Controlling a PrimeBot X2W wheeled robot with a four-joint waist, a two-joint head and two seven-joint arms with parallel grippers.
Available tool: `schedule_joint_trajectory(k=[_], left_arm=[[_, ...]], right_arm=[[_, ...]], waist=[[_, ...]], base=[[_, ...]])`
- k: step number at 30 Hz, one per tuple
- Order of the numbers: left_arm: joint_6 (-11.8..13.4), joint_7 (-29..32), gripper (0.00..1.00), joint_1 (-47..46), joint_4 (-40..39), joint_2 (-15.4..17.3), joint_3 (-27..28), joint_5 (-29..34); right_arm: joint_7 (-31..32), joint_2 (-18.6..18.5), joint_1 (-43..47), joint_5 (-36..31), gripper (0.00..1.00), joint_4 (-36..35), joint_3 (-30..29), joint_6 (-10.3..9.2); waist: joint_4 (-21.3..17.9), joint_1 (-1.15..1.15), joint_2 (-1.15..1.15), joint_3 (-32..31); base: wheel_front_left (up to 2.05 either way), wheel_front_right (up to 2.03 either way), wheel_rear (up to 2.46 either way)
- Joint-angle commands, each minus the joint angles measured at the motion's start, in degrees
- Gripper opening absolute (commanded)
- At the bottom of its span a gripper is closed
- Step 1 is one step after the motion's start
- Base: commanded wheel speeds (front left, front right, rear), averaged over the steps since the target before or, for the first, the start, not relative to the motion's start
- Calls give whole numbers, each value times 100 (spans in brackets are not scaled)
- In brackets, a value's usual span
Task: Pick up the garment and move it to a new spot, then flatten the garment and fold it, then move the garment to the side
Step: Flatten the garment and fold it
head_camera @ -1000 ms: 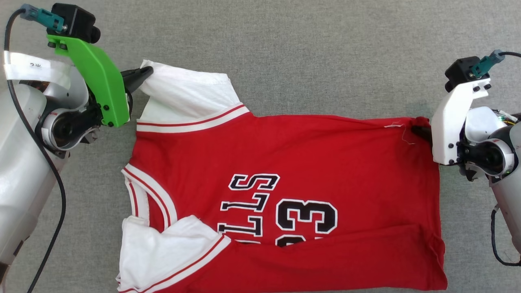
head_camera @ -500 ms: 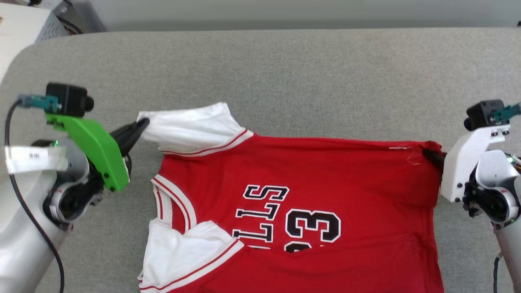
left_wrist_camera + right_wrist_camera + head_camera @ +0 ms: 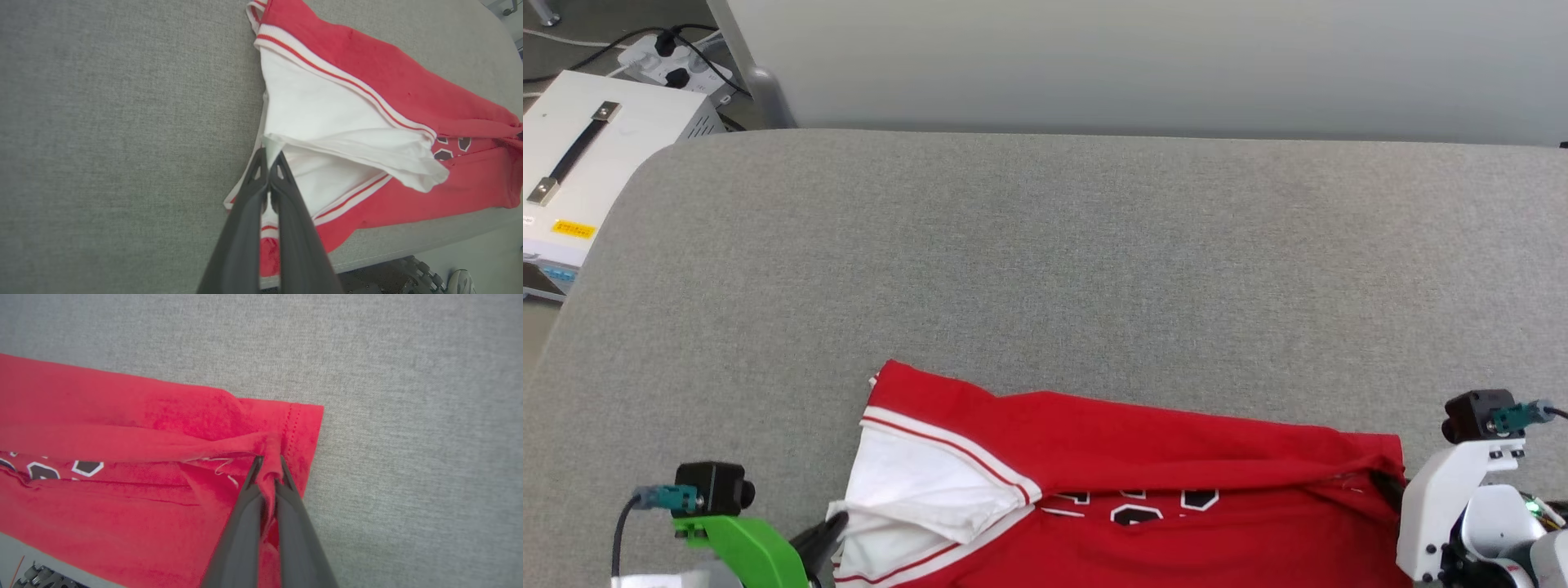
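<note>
The garment [image 3: 1143,441] is pinched by left gripper [image 3: 269,155] and right gripper [image 3: 268,461], seemingly mid-fold, with the sideways move not yet made.

red garment [image 3: 1143,433] (white sleeves [image 3: 915,482]), grey surface [image 3: 1045,245]

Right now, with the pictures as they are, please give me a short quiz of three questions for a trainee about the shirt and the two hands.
1. True or false: the left hand is shut on the white sleeve of the shirt.
2. What does the right hand pinch? A: the red hem corner. B: the collar. C: nothing.
3. Fill in: the shirt lies on a ___ cloth surface.
Key: 1 true; 2 A; 3 grey.
</note>
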Motion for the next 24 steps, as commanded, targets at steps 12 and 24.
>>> schedule_joint_trajectory(k=[12,24], left_arm=[[-87,-408,100,170,671,-632,-319,174],[0,-1493,100,-203,745,-859,-278,1038]], right_arm=[[-281,558,910,-440,100,-249,-273,-4],[-1300,768,940,-547,100,-946,-320,-4]], waist=[[-59,0,0,-46],[-189,0,0,-191]], base=[[0,0,0],[0,0,0]])
